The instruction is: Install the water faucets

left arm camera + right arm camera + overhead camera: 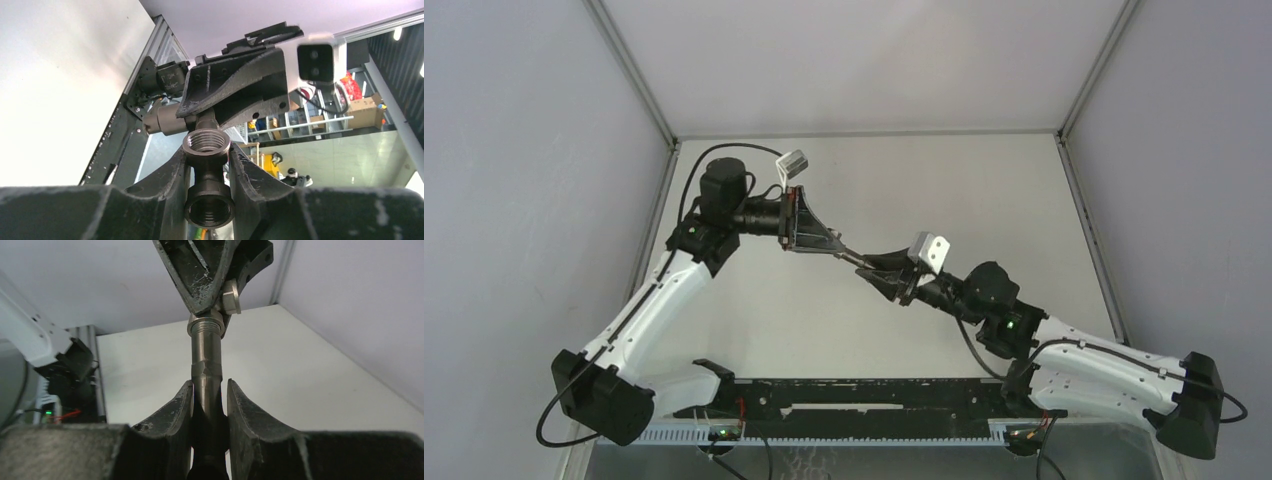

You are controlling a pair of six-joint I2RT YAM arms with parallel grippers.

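Over the white table (984,200), within grey walls (524,150), left pincer (834,246) gripping fitting (206,144), right pincer (871,266) gripping stem (206,355).

**Stem** (206,357): dull grey metal with a smooth satin finish and a cut thread on its collar.
**Fitting** (206,172): darker grey-brown metal, matt, with fine threads inside its openings.
**Left gripper** (207,152) and **right gripper** (209,386): fingers (167,415) of black plastic, rough-grained and scuffed pale along the edges.
**Arm shells** (659,300): white plastic, smooth and slightly glossy.
**Table** (310,355): white, smooth, matt.
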